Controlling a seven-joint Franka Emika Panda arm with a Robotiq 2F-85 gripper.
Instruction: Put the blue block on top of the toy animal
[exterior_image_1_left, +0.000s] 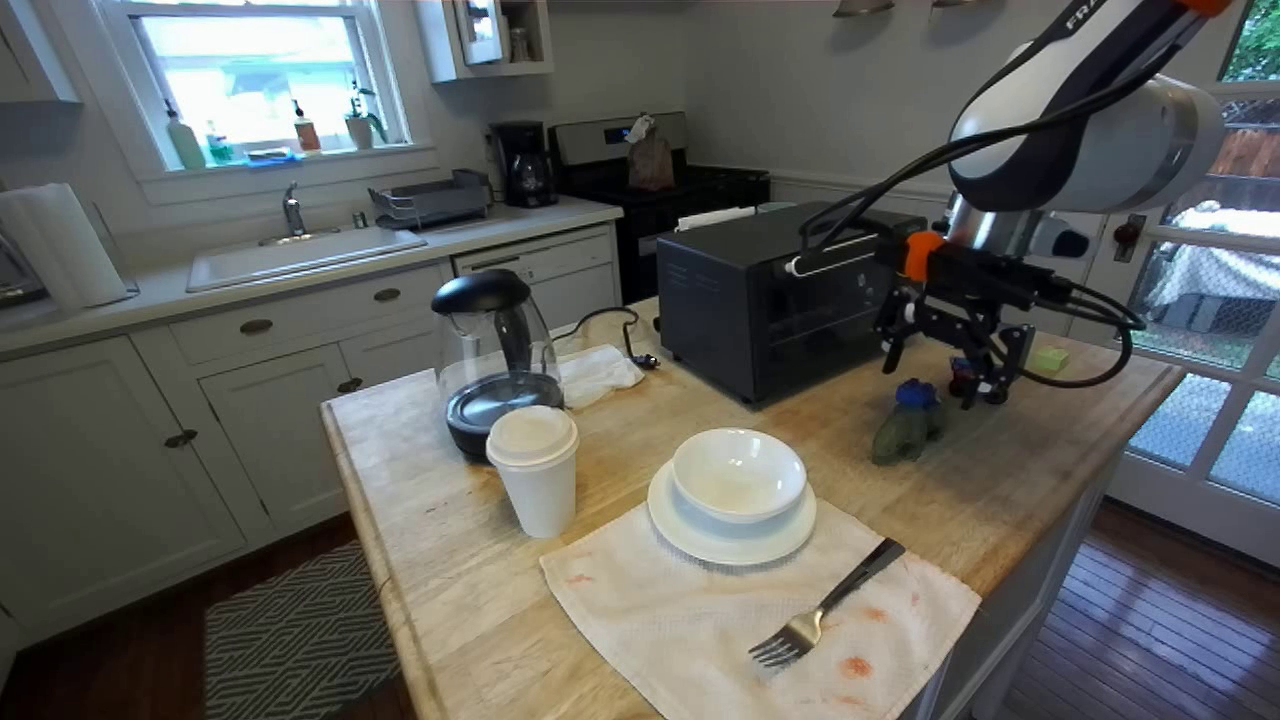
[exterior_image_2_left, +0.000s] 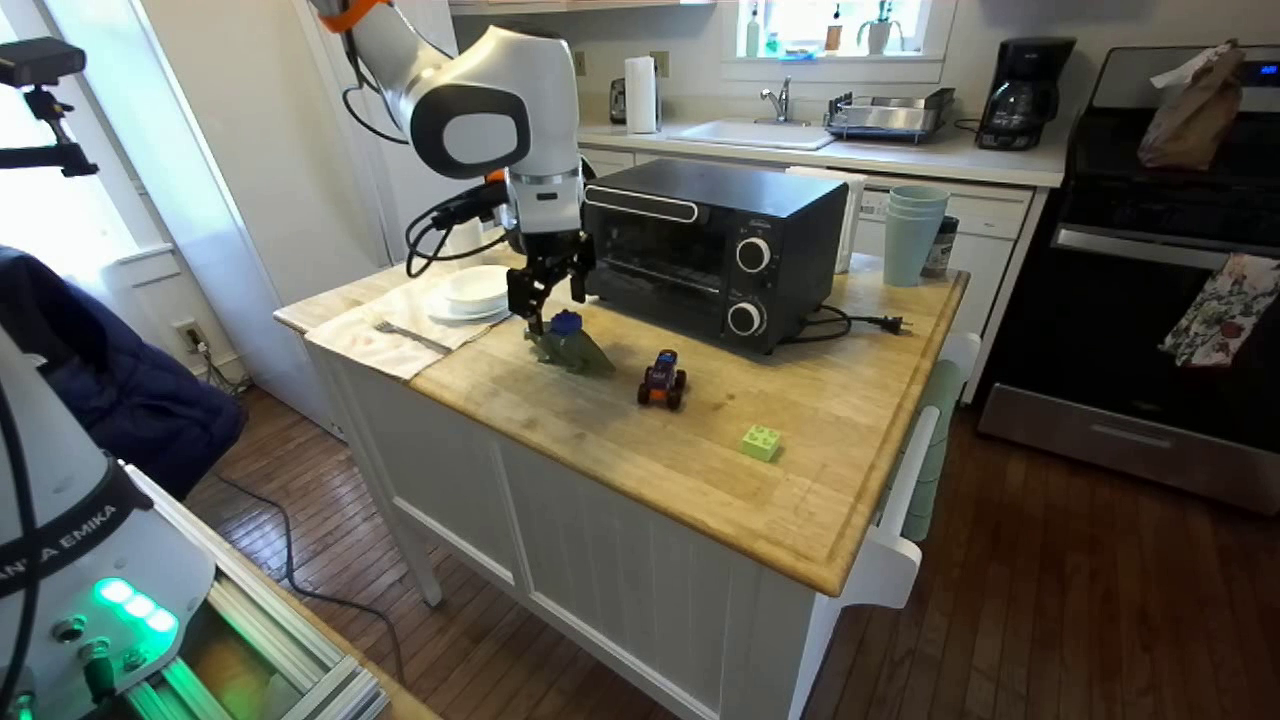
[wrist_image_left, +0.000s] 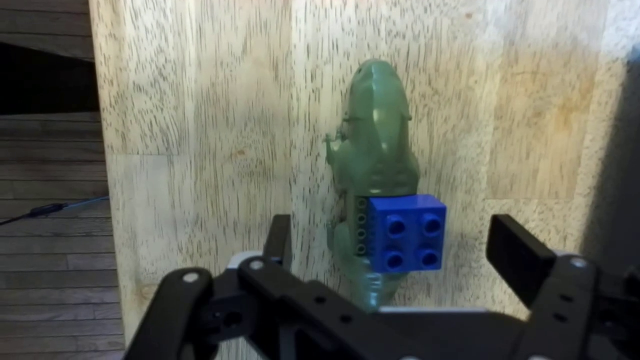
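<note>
The green toy animal (wrist_image_left: 382, 135) lies along the wooden tabletop in the wrist view, its head toward the top of that picture. On its back rests the blue block (wrist_image_left: 412, 235), shifted toward the right side so that a row of studs shows at its left. Both exterior views show the block (exterior_image_2_left: 566, 321) sitting on top of the animal (exterior_image_2_left: 575, 350). My gripper (wrist_image_left: 392, 240) is open, one finger on each side of the block with gaps between, touching neither. In an exterior view the gripper (exterior_image_1_left: 938, 380) hangs above the table near the block (exterior_image_1_left: 916, 394).
A black toaster oven (exterior_image_2_left: 715, 250) stands close beside the arm. A toy truck (exterior_image_2_left: 662, 380) and a light green block (exterior_image_2_left: 761, 442) are on the table. A bowl (exterior_image_1_left: 740, 475) on a plate, a fork (exterior_image_1_left: 830, 605), a cup (exterior_image_1_left: 535, 480) and a kettle (exterior_image_1_left: 500, 370) stand farther off.
</note>
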